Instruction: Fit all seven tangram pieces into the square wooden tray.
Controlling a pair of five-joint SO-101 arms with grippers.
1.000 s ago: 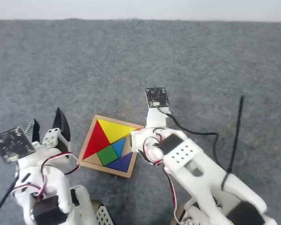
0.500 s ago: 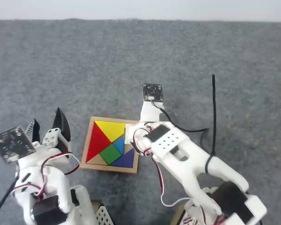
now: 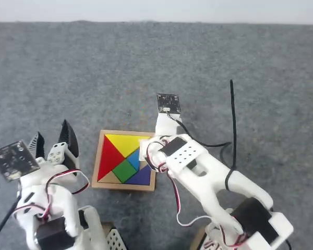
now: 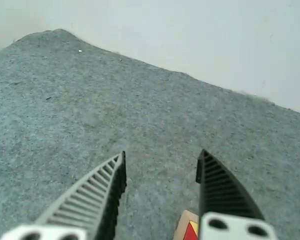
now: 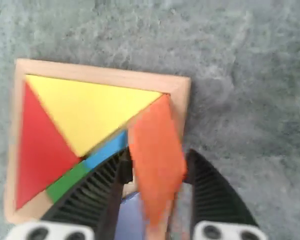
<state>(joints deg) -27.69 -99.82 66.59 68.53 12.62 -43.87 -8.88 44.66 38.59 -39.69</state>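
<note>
Over on the left, the left gripper (image 4: 161, 156) hung above bare grey mat (image 3: 208, 57) with its jaws spread wide and nothing between them, well apart from the action. In the middle lay the square wooden tray (image 5: 105, 69), with the red triangle (image 5: 40, 140), yellow triangle (image 5: 90, 107), and green (image 5: 67, 180) and blue (image 5: 107, 150) pieces already in it. And on the right, here was the one that mattered: the right gripper (image 5: 157, 160), directly over the tray's right side, was letting go of the orange piece (image 5: 155, 135). That piece's long axis ran along the tray's right wall, its far tip at the corner beside the yellow triangle. Whether it lay flat, I couldn't tell. The right arm was plainly the nearer.
</note>
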